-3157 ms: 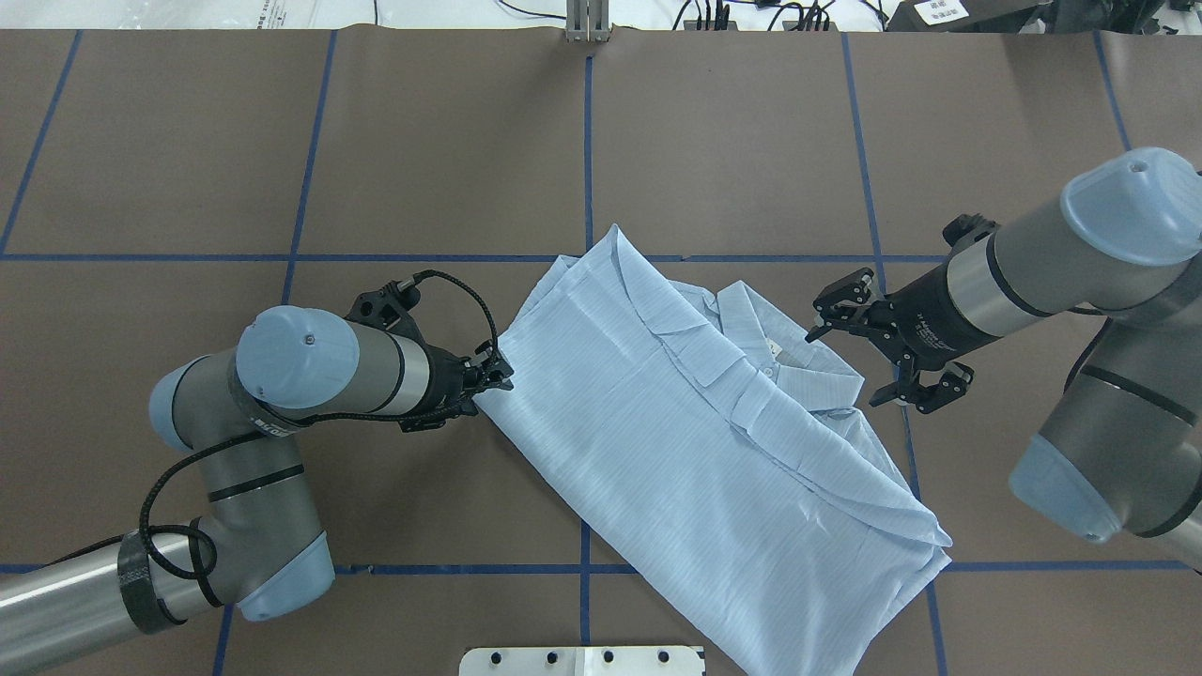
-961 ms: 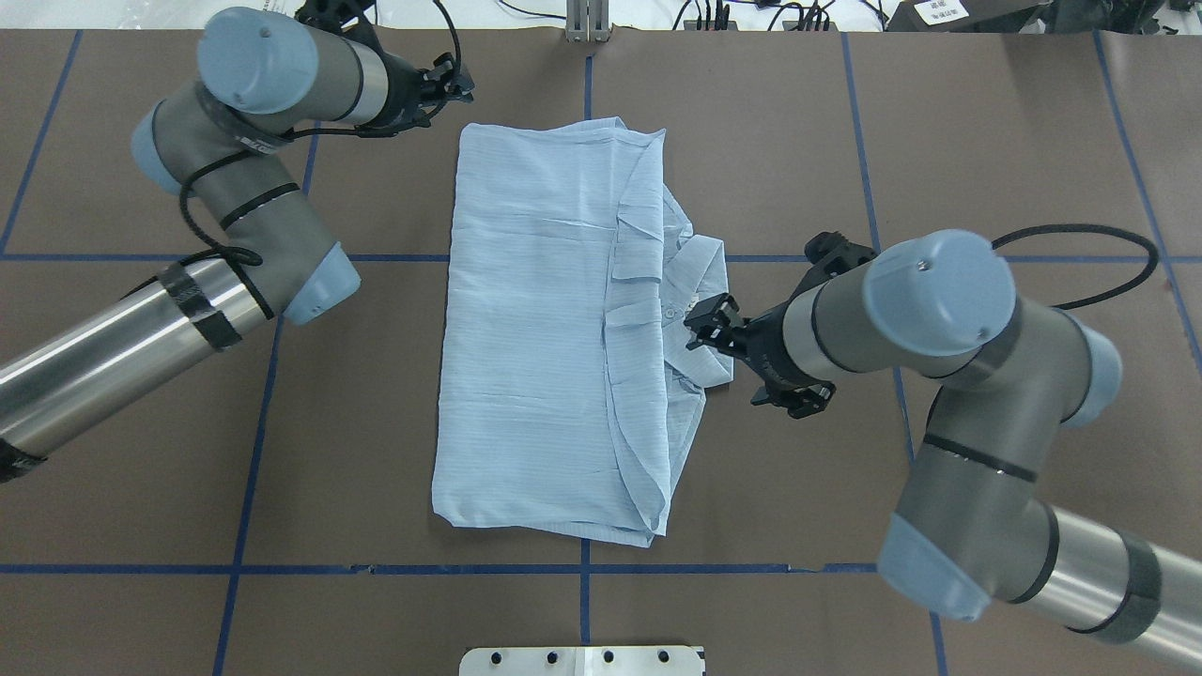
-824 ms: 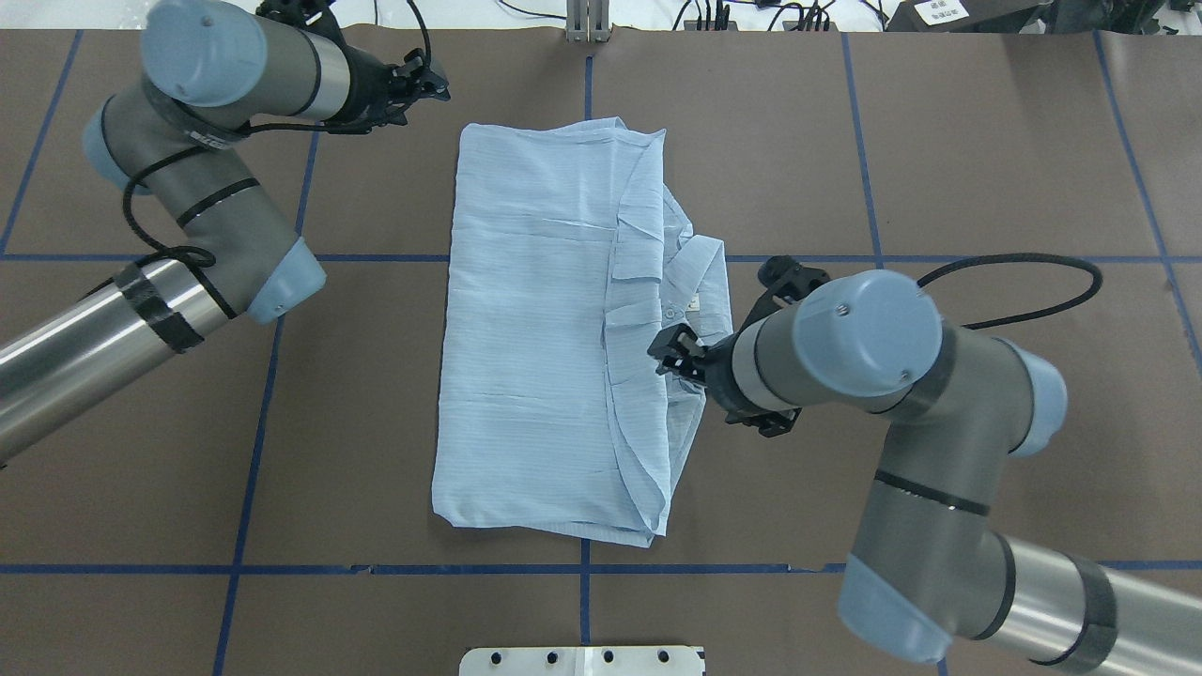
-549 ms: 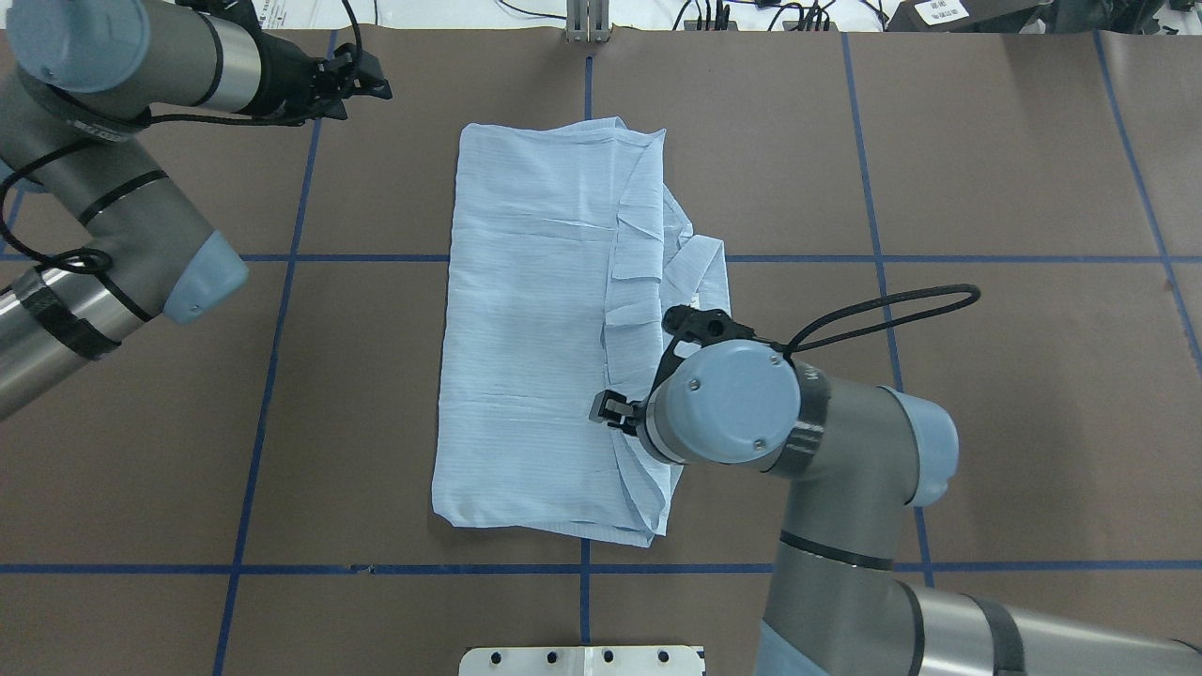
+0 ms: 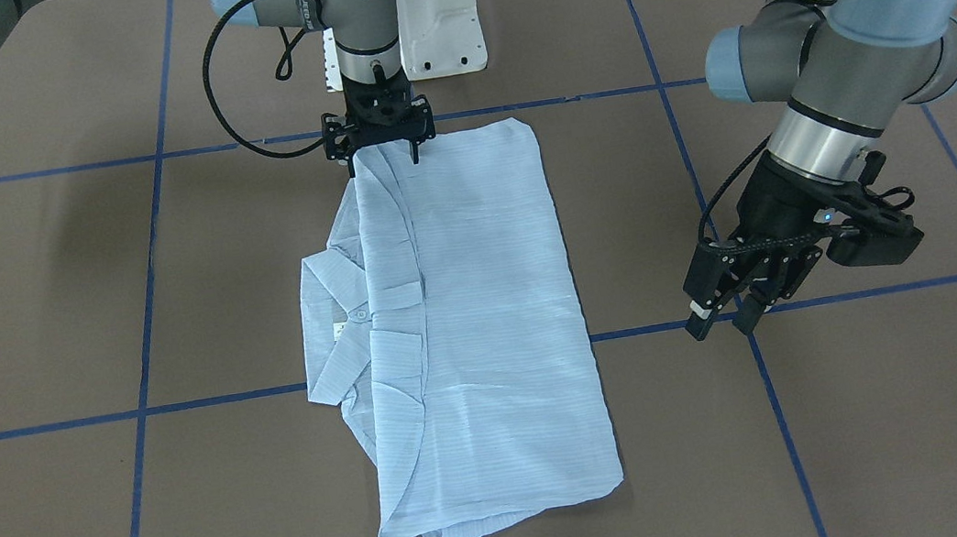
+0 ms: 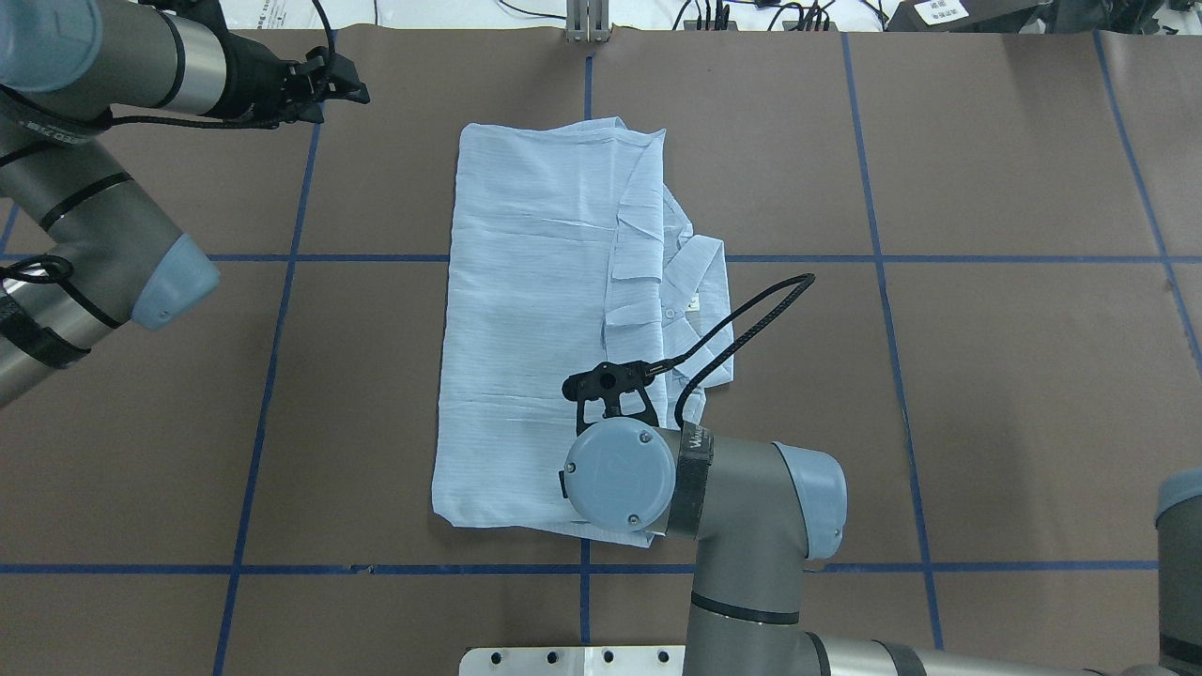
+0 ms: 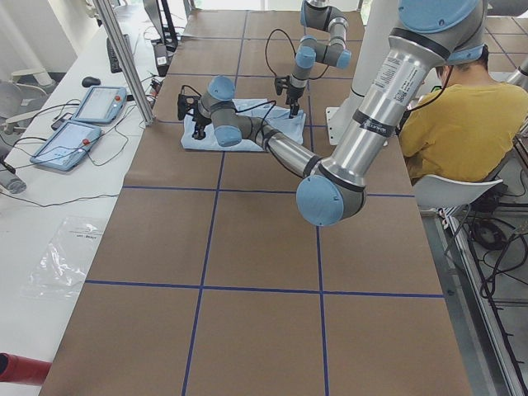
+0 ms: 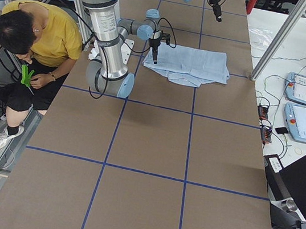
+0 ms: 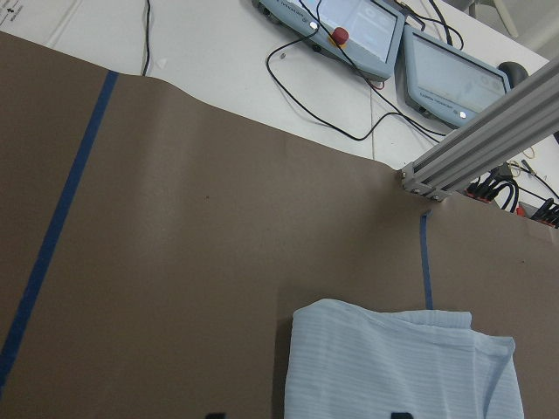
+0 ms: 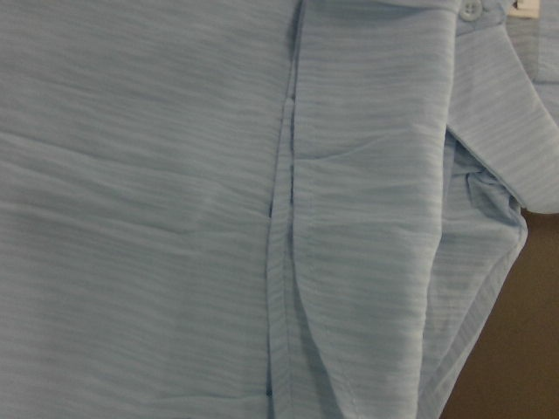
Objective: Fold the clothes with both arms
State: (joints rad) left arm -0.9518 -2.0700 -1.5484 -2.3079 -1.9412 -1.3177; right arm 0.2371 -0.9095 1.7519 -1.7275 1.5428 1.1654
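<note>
Brown paper covers the surface [image 6: 986, 394], crossed by blue tape lines [image 6: 939, 258]. In the overhead view the left arm [image 6: 94, 207] comes in at 9 o'clock and bends upward. The left pincer [image 6: 346, 90] hangs over bare paper at about 10 o'clock from the shirt [image 6: 535, 310], well apart from it. Its fingers stand apart with nothing between them. The left wrist camera shows two dark tips spread along its bottom edge, with one end of the folded cloth low in its frame.

The light-blue shirt lies flat in the middle of the surface, astride the centre tape line. It is folded into a long rectangle running from 12 to 6 o'clock. The collar [image 6: 702, 272] pokes out on its 3 o'clock side, and a fold ridge [image 6: 615, 282] runs lengthwise just inside it.

The right arm [image 6: 751, 479] rises from 6 o'clock, and its wrist stands over the 5 o'clock corner of the shirt, hiding its tool from overhead. The front-facing camera shows the right pincer [image 5: 382, 163] pointing straight down at the shirt's edge nearest the robot. Its fingers are spread, with the tips at the cloth on either side of the ridge. Whether they press into the fabric cannot be told. The right wrist camera is filled with striped fabric, with a white button [image 10: 472, 9] at its top edge.
</note>
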